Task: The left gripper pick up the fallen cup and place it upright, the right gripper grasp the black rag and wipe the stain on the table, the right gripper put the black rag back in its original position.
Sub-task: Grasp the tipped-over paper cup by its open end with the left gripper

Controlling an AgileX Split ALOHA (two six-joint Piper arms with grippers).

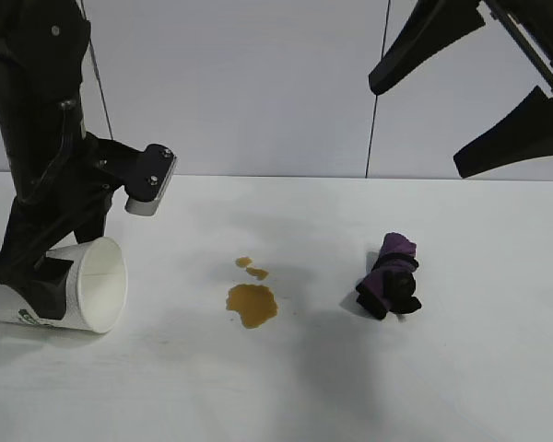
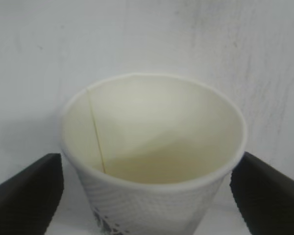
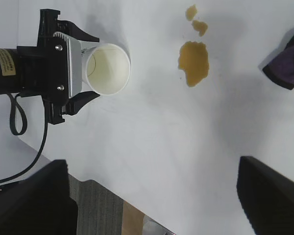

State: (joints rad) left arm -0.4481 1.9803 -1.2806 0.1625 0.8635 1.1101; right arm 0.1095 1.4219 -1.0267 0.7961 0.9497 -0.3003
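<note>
At the left end of the plain white bench (image 1: 350,387), the white textured paper cup (image 1: 88,285) lies on its side with its mouth turned toward the middle. The left claw (image 2: 147,196) points down over it, fingers spread wide on either side of the cup's wall and not yet pinching it; that straddle looks meant for a grip across the body, so the cup can be tipped upright. Inside, the cup shows only its pale lining and a seam (no liquid left that I can see).

Its contents seem to lie further right: the glossy amber-brown stain (image 1: 252,305), with two small drops just beyond it.

Right again, well apart from the puddle, sits the small bunched black and purple rag (image 1: 390,276), untouched.

Above it, the right claw (image 1: 465,92) hangs high and wide open, holding nothing, apparently waiting its turn.
</note>
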